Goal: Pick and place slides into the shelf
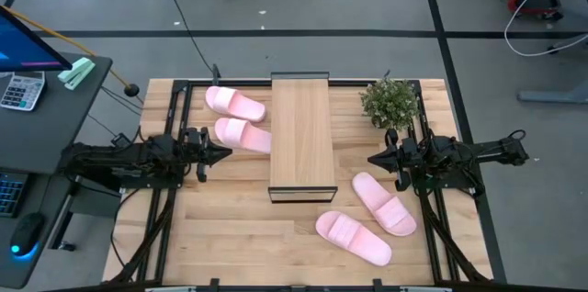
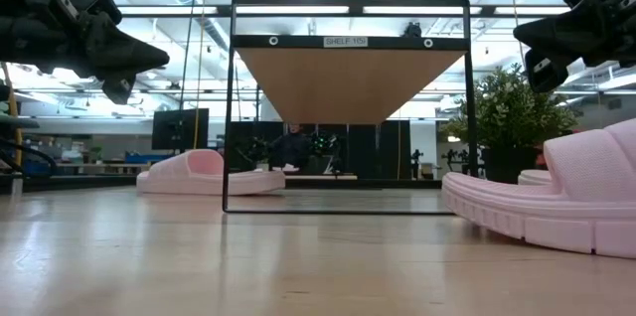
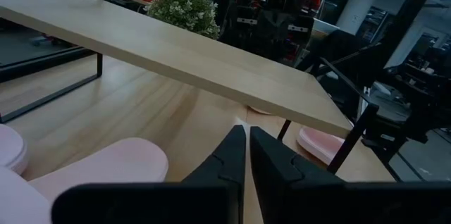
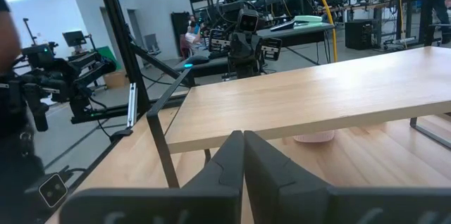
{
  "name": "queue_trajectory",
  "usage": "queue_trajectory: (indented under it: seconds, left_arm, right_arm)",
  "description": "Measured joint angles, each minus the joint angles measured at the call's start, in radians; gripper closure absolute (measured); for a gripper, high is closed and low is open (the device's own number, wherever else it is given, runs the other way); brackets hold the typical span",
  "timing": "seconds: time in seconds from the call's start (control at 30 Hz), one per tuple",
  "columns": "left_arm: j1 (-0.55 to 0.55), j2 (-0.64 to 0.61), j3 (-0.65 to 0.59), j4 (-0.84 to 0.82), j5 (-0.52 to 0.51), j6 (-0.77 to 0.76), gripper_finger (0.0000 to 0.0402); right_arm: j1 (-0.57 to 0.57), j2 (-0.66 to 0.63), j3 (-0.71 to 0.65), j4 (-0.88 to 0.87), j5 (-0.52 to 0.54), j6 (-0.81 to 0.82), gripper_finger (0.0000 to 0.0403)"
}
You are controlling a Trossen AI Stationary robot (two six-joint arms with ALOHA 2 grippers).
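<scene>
Waiting empty and closed, both grippers (left point(image 1: 223, 153), right point(image 1: 374, 158)) flank the shelf point(image 1: 301, 136); slides point(image 1: 243, 134) look light, probably squashy foam, best pinched across the strap.

Left arm lies low and level, reaching inward from the left side; left gripper point(image 1: 223, 153) points toward the centre, fingers point(image 3: 232, 155) closed together, holding nothing. Right arm mirrors it from the right side; right gripper point(image 1: 373, 158) points inward, fingers point(image 4: 236, 155) pressed shut, empty. Both grippers hang above the surface, well apart.
</scene>
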Motion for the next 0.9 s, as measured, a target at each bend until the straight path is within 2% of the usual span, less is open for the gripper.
queue_trajectory:
  seconds: [0.3, 0.63, 0.9]
  left_arm:
    - [0.0, 0.0, 0.0, 0.0, 0.0, 0.0, 0.0363]
    - [0.0, 0.0, 0.0, 0.0, 0.0, 0.0, 0.0374]
    - [0.0, 0.0, 0.0, 0.0, 0.0, 0.0, 0.0363]
  right_arm:
    - [0.0, 0.0, 0.0, 0.0, 0.0, 0.0, 0.0385]
    - [0.0, 0.0, 0.0, 0.0, 0.0, 0.0, 0.0385]
    - [0.0, 0.0, 0.0, 0.0, 0.0, 0.0, 0.0385]
